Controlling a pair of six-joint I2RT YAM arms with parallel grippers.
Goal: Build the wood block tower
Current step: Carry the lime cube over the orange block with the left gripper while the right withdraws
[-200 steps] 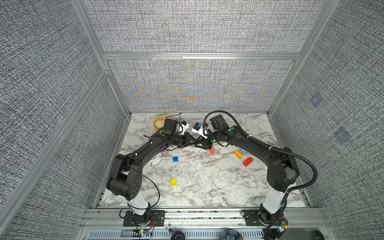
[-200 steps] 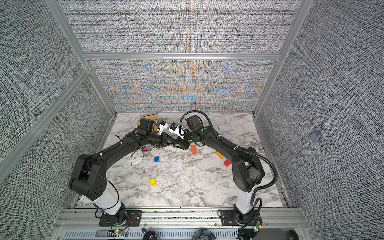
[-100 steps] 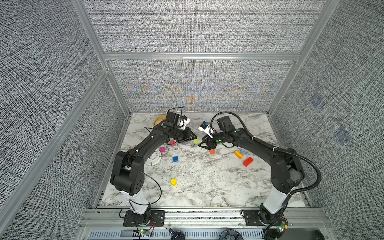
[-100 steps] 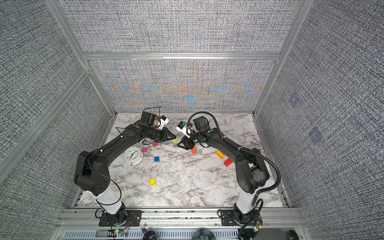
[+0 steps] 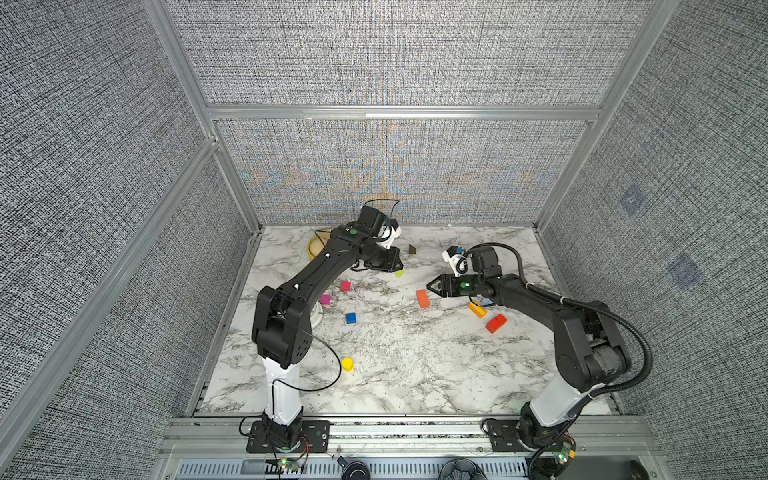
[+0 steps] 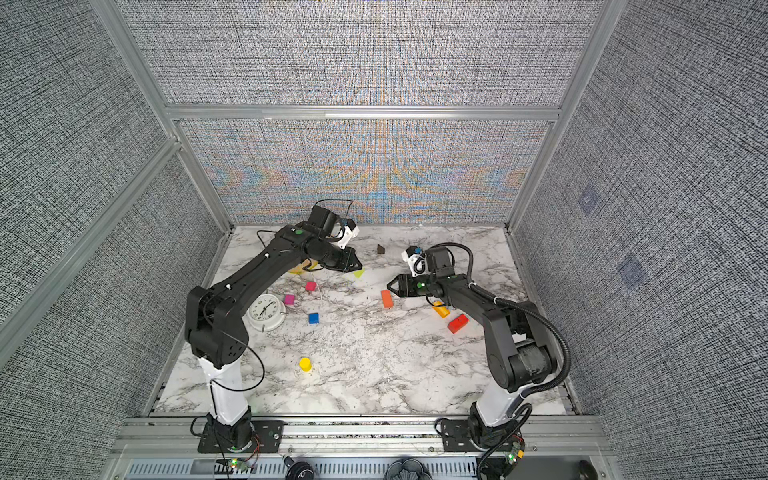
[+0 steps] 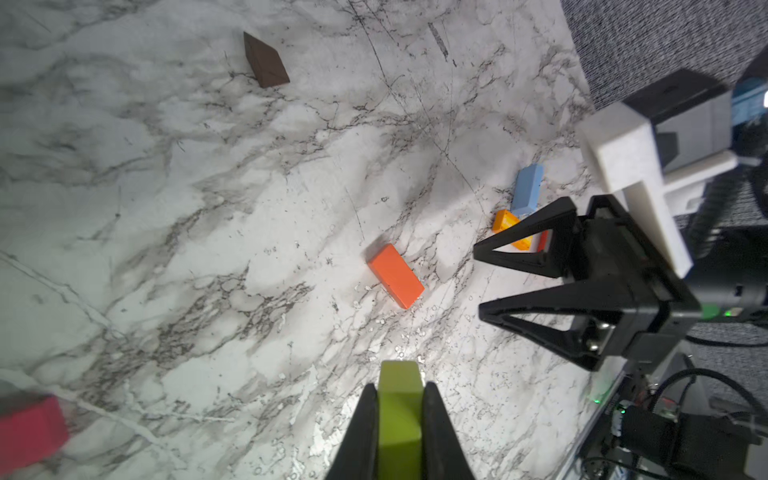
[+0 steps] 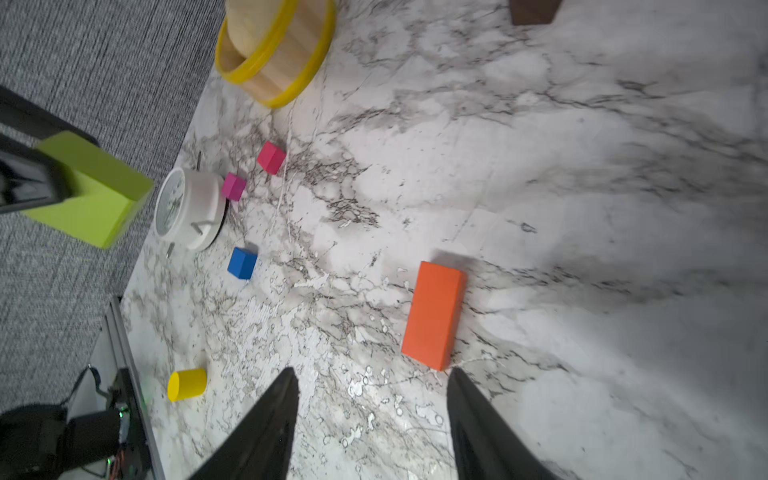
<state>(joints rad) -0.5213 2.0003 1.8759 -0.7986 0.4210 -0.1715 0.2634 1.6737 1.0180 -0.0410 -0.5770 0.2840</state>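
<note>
Left gripper [image 7: 400,388]: jaws clenched on the lime block [image 7: 399,411], which is held clear of the marble table [image 5: 395,374], far and left of centre.

Right gripper [image 8: 372,372]: jaws released, holding nothing, low over the table just right of the orange bar [image 8: 434,313], which lies flat.

Container: one round yellow-rimmed basket [image 8: 291,58], far left. A pale, rounded, bun-like thing is visible inside it.

Remaining wood blocks all lie singly on the marble:
- Two pink cubes [image 8: 271,157] [image 8: 234,187] and the blue cube [image 8: 242,262] are left of centre, near the white clock [image 8: 187,208].
- The yellow cylinder [image 8: 187,384] is nearer, on the left.
- The dark brown block [image 7: 266,62] is at far centre.
- The light blue bar [image 7: 527,189], amber block [image 7: 505,220] and red block [image 5: 496,323] are on the right.
</note>
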